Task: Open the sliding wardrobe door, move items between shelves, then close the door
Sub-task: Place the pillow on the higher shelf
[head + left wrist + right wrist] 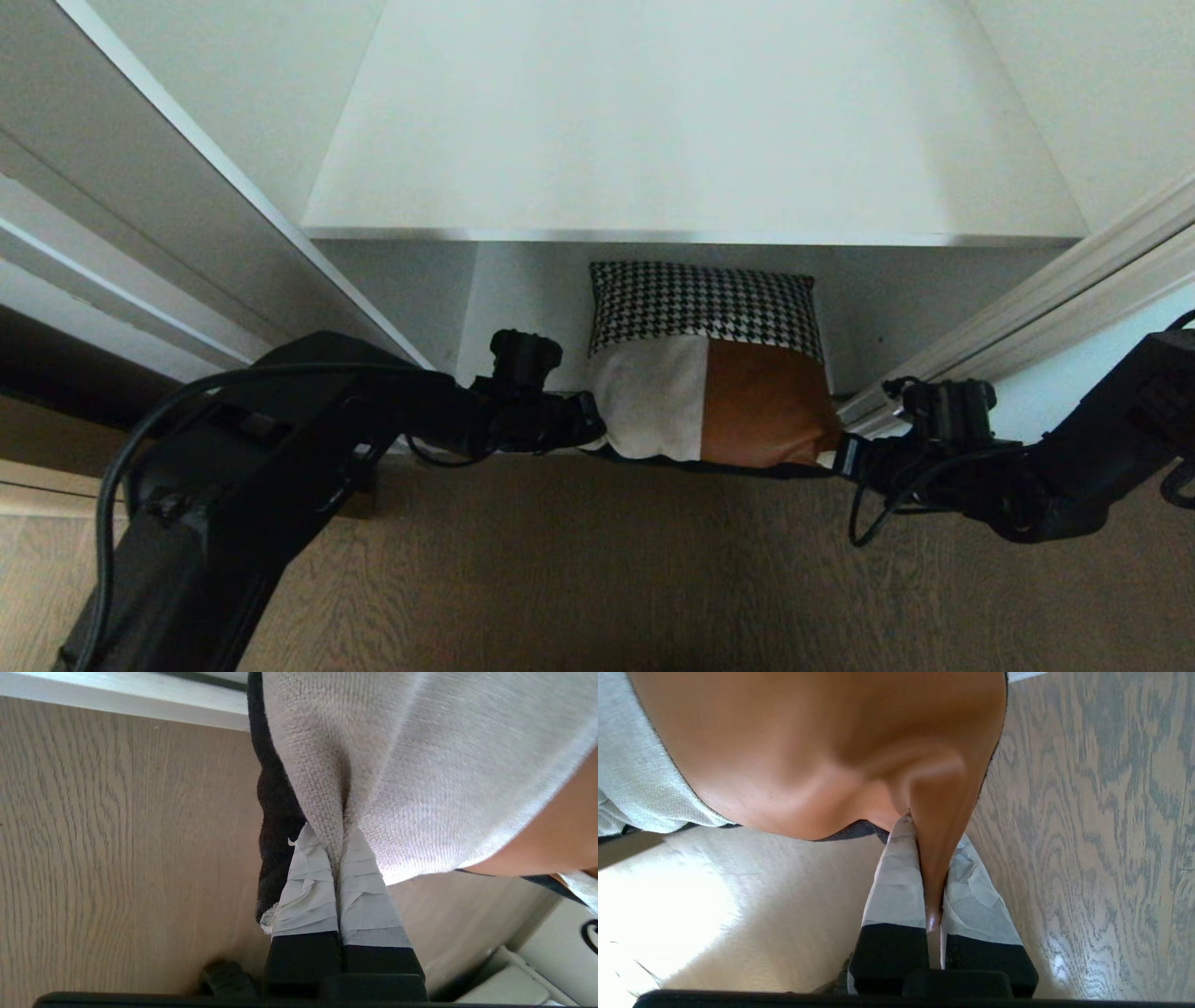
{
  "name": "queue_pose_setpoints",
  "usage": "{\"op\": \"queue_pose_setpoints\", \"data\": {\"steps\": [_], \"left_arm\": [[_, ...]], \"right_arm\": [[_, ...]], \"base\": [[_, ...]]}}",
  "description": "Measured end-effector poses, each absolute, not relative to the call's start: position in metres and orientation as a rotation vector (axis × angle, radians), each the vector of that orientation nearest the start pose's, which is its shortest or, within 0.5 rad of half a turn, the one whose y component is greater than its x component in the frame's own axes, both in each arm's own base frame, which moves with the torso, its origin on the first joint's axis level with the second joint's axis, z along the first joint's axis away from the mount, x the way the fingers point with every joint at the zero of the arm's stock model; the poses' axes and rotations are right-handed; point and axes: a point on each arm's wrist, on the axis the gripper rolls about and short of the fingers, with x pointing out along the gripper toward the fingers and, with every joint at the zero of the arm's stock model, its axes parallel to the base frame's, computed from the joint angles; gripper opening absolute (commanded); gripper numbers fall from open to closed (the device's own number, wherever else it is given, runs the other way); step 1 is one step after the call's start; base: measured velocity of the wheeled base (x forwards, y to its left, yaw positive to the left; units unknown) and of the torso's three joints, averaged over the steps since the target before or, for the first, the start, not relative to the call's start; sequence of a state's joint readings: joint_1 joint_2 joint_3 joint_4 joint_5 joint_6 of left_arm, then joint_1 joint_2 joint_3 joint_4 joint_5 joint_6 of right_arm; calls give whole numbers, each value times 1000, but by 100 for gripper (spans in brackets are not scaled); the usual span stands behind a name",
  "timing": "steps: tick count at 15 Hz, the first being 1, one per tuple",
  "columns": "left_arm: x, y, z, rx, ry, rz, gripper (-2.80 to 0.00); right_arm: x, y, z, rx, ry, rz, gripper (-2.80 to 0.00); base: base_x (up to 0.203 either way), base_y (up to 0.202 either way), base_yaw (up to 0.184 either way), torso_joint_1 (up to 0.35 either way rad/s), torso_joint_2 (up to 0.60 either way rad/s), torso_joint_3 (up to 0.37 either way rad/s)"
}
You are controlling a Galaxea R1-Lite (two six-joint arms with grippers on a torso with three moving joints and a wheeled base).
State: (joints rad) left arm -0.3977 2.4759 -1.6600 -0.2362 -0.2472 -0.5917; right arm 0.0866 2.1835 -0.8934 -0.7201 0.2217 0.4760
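Note:
The patchwork cushion [709, 373] lies face up at the front of the wardrobe's lower compartment, with houndstooth at the back and cream and rust-orange panels in front. My left gripper [593, 420] is shut on its front cream corner; the left wrist view shows the taped fingers [308, 882] pinching a fold of the cream knit [420, 765]. My right gripper [840, 455] is shut on the front rust-orange corner [808, 742], which is squeezed between the right gripper's fingertips [931, 830]. A white shelf [691, 140] spans the wardrobe above the cushion. The sliding wardrobe door [1074, 383] shows at the right, slid aside.
Brown wood-grain floor [597, 560] lies in front of the wardrobe under both arms. White wardrobe panels [140, 205] rise at the left. A white bottom board [738, 905] shows beside the cushion. The shelf's front edge [691, 236] overhangs the cushion's back edge.

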Motion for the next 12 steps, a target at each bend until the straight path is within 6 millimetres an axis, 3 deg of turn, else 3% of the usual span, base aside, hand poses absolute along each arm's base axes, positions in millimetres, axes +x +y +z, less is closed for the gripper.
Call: {"op": "queue_pose_setpoints", "data": {"steps": [6,12], "left_arm": [[430,-188,80,-525,758,-437,-280],[397,-198,102,-519,682,-505,-280]], "right_arm": [[350,37,82,526,577,195,-280],[313,45,105,542,564,244,-280]], "base": [[0,0,0,0,0,0],[0,0,0,0,0,0]]}}
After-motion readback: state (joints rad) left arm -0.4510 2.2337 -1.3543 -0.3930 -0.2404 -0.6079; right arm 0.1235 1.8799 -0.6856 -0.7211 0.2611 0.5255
